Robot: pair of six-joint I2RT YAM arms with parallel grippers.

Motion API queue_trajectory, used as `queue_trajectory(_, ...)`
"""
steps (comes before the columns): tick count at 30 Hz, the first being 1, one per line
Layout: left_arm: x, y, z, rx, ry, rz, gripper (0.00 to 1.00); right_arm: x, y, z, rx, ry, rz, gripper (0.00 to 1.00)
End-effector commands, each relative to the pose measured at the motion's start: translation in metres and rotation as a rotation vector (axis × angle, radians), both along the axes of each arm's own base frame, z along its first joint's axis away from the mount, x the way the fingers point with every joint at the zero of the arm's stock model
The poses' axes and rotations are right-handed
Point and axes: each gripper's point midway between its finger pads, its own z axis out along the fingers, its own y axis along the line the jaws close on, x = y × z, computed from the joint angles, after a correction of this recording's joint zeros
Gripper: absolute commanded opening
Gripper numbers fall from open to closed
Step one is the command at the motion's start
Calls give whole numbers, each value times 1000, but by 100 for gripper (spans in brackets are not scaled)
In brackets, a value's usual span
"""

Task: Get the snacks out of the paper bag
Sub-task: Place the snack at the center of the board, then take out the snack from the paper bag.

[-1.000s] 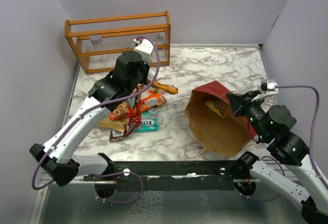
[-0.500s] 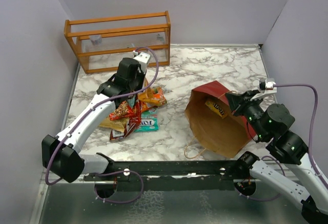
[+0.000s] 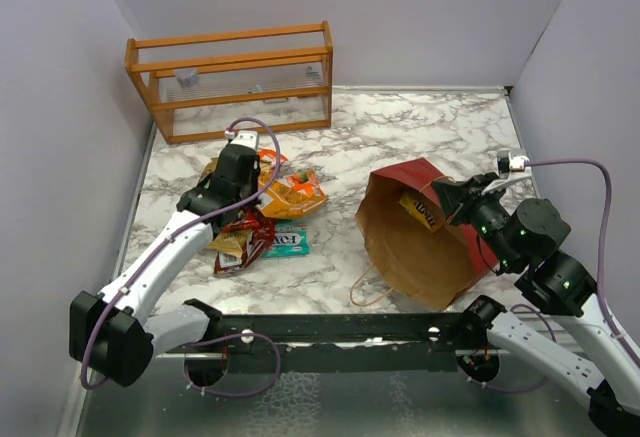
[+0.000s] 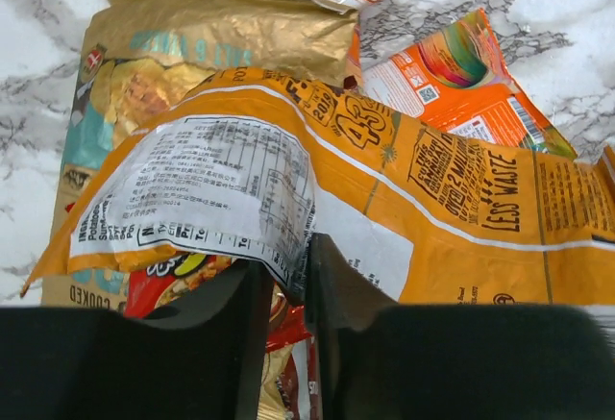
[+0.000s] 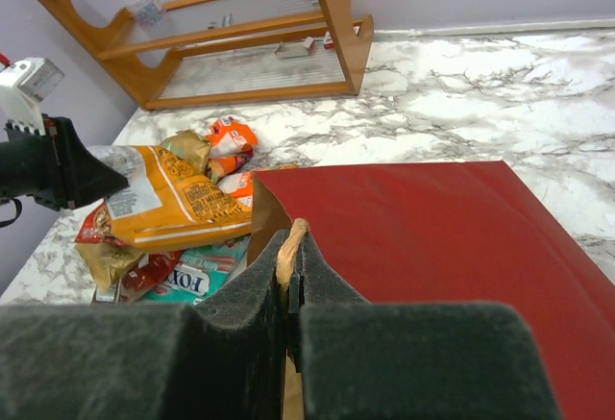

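Handle of paper bag (image 5: 404, 237) clamped in right gripper (image 5: 289, 247); left gripper (image 4: 288, 268), barely parted, seemingly pinches orange packet (image 4: 452, 189).

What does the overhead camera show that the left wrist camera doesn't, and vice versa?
Only the overhead view shows the dark red paper bag, a yellow packet inside it, the right claw at the bag's handle, and the wooden rack. Only the left wrist view shows the fine print of the nutrition label on the orange packet, whose edge sits at the left claw. Both show the orange packet, the other snacks piled beneath it and the marble table.
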Motion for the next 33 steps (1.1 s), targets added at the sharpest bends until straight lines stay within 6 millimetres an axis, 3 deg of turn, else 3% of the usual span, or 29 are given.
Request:
queue_trajectory(1, -7, 16, 11, -52, -47, 122, 36, -2, 6, 19, 27, -54, 40, 3)
queue_trajectory(5, -10, 7, 44, -142, -126, 92, 54, -2, 6, 18, 29, -49, 38, 2)
queue_trajectory(8, -12, -12, 71, -257, -164, 26, 63, -2, 2, 17, 40, -47, 17, 2)
queue_trajectory(11, -17, -34, 97, -411, -196, -27, 83, -3, 0, 18, 54, -50, 7, 2)
queue_trajectory(12, -19, -42, 103, -468, -203, -51, 86, -4, -1, 17, 58, -50, 7, 2)
queue_trajectory(14, -25, -61, 115, -581, -220, -123, 85, -4, -2, 17, 64, -52, 5, 2)
queue_trajectory(18, -42, -102, 133, -786, -208, -291, 75, -4, -3, 17, 66, -50, -4, 2)
queue_trajectory(23, -73, -145, 148, -869, -229, -403, 74, -1, -1, 16, 63, -41, -8, 2)
queue_trajectory(33, -158, -241, 126, -818, -238, -634, 73, 3, 15, 22, 61, -63, 56, 2)
